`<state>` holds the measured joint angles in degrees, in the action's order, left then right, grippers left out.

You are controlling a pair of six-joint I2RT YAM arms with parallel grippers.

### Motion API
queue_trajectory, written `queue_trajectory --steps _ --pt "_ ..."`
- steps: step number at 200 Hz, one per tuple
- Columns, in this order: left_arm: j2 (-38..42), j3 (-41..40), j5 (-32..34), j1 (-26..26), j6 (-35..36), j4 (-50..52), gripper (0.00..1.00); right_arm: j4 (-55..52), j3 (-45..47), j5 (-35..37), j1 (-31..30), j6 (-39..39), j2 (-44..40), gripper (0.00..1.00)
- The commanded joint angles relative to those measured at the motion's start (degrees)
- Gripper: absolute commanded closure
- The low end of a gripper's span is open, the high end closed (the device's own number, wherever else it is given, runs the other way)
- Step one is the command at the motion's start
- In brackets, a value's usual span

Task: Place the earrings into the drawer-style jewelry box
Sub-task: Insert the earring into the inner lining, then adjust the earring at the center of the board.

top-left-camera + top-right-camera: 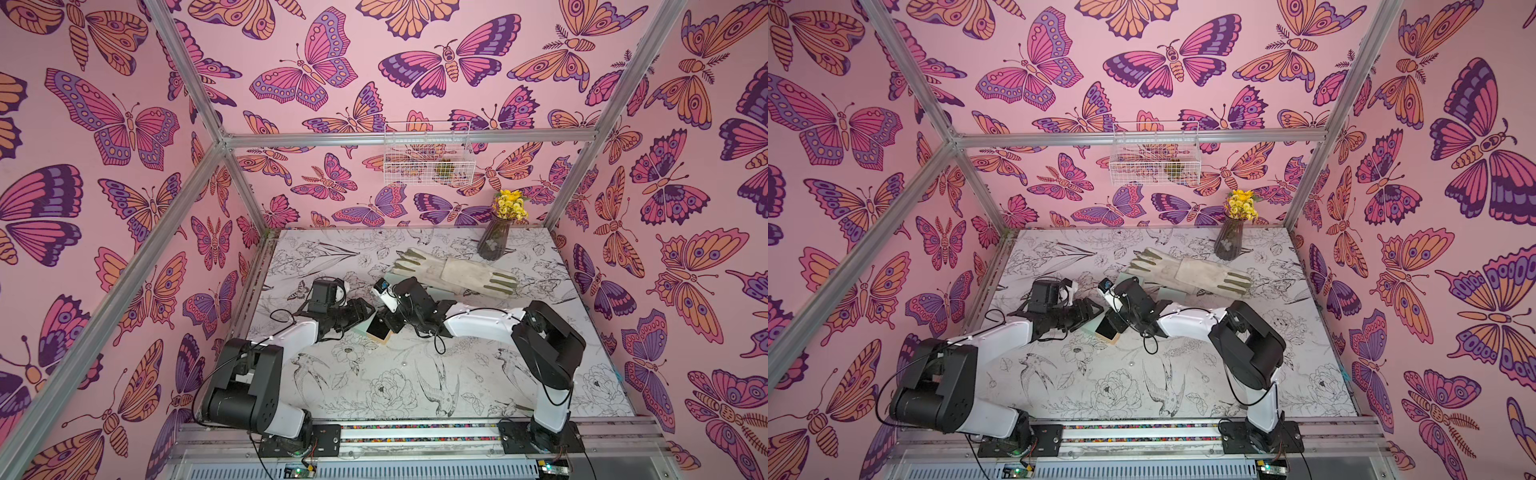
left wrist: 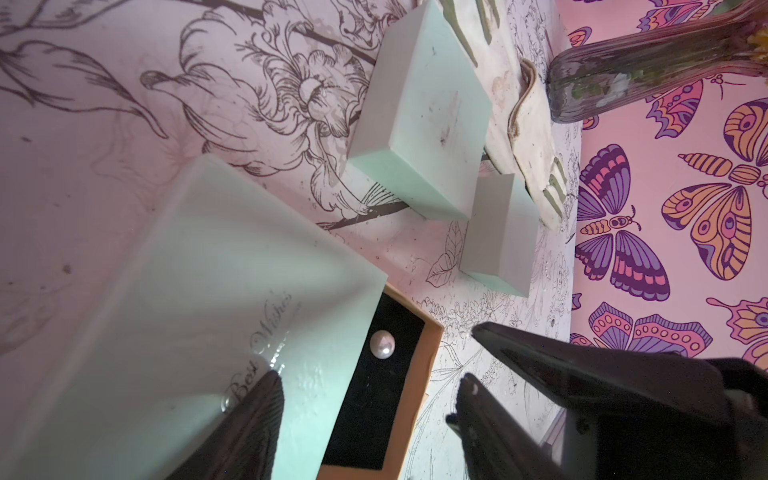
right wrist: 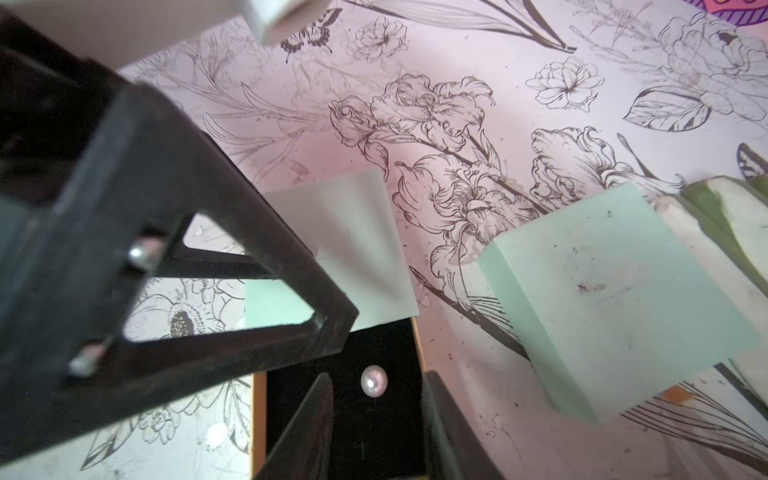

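Right end effector [image 1: 390, 321] hangs over the pulled-out drawer [image 1: 379, 331] in a top view, nearer than left end effector [image 1: 368, 311]; contents unresolved there. Left wrist: pearl earring [image 2: 382, 344] lies loose on the drawer's black lining beside the mint sleeve [image 2: 187, 311]; left jaws straddle sleeve and drawer, clamped or not I can't tell. Right wrist: jaws apart, pearl just ahead between fingertips [image 3: 313, 411], untouched.

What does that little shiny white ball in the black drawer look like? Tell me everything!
It is a round white pearl earring, glossy with a pinkish shine. Only the pearl shows; any post is hidden. It lies on the black velvety lining of the tan-rimmed drawer, pulled out of the mint-green jewelry box. The right end effector, open, straddles it without touching.
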<state>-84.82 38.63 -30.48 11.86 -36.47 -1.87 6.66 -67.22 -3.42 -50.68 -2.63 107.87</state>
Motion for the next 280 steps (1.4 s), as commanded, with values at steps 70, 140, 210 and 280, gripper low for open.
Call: queue_trajectory --steps 70,140,210,280 --pt "8.6 3.0 1.1 2.4 3.7 7.2 0.29 -17.3 0.6 0.5 2.6 -17.2 -8.2 0.66" --pt "20.8 -4.9 8.5 12.6 1.0 13.3 0.29 -34.9 2.3 -7.4 1.7 -28.8 -11.8 0.72" --pt "31.9 -14.3 16.6 14.9 -3.3 15.3 0.28 -32.3 -1.0 -17.4 -1.0 -25.0 -4.0 0.73" --pt "30.4 -13.3 16.3 14.9 -2.3 16.5 0.28 -32.6 -3.7 -16.7 -1.4 -26.2 2.1 0.7"
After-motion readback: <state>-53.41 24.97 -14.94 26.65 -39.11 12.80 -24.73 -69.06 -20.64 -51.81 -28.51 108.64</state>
